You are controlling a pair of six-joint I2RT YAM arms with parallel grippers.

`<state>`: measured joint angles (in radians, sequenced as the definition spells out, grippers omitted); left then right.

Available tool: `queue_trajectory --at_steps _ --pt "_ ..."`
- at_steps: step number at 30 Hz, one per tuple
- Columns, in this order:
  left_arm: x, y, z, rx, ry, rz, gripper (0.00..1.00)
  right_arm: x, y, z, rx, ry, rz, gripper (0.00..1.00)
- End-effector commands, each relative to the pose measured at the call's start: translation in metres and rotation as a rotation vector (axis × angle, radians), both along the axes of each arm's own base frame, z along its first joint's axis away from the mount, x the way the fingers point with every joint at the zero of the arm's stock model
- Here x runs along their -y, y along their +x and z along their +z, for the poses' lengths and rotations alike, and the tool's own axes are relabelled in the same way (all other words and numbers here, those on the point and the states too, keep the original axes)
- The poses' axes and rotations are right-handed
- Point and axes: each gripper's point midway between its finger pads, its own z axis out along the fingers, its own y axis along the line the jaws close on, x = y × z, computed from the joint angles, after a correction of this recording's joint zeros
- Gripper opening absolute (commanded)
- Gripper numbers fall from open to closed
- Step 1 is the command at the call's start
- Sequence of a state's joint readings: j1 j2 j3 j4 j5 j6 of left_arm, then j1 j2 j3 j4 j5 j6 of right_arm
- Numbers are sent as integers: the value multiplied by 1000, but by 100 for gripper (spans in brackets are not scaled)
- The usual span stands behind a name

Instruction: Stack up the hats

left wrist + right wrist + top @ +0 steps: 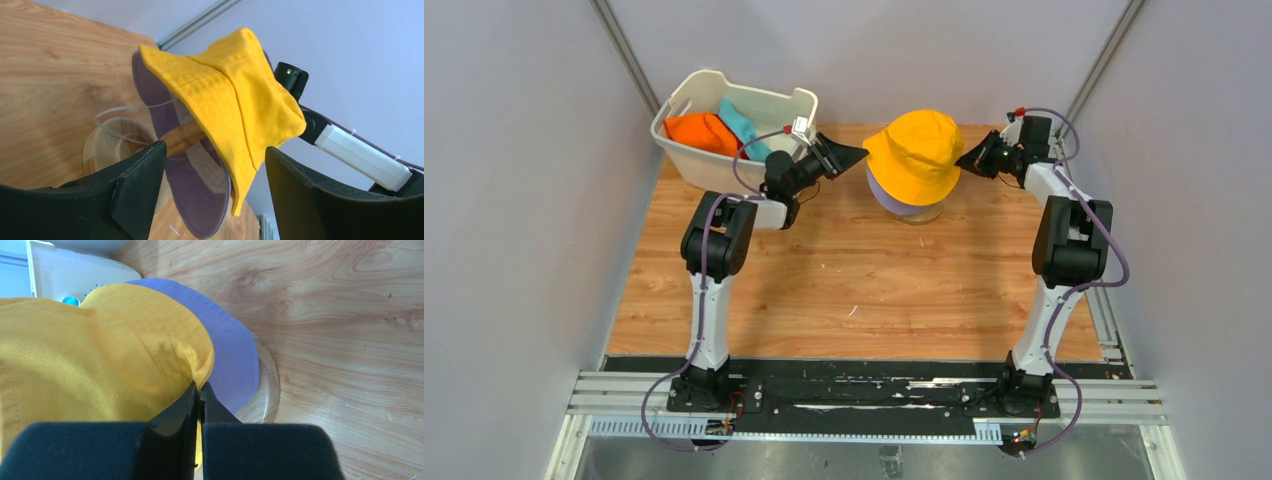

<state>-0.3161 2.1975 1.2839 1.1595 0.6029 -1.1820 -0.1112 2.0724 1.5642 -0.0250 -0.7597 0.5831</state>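
1. Yellow hat [916,150]: crown up, brim down, atop lavender hat [889,196] on stand [107,150], counter [824,290] far-centre.
2. R fingers [175,415] clamped on its brim edge.
3. L fingers [135,180] wide apart at hat's left side.

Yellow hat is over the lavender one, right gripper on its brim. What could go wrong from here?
1. The right gripper is clamped on the brim of the yellow hat; retreating before opening could drag it off the lavender hat or tip the wooden stand.
2. The yellow hat looks skewed, lavender brim exposed on one side, so it may slide once released.
3. The open left gripper sits close beside the hat and could snag the brim.
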Motion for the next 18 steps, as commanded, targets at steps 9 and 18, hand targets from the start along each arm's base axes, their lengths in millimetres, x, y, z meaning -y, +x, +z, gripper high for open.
queue_trajectory --at_steps 9,18 --pt "38 -3 20 77 -72 -111 44 -6 4 5 21 -1 28 1" --pt "33 8 4 23 -107 -54 0 -3 7 -9 -1 -10 13 1"
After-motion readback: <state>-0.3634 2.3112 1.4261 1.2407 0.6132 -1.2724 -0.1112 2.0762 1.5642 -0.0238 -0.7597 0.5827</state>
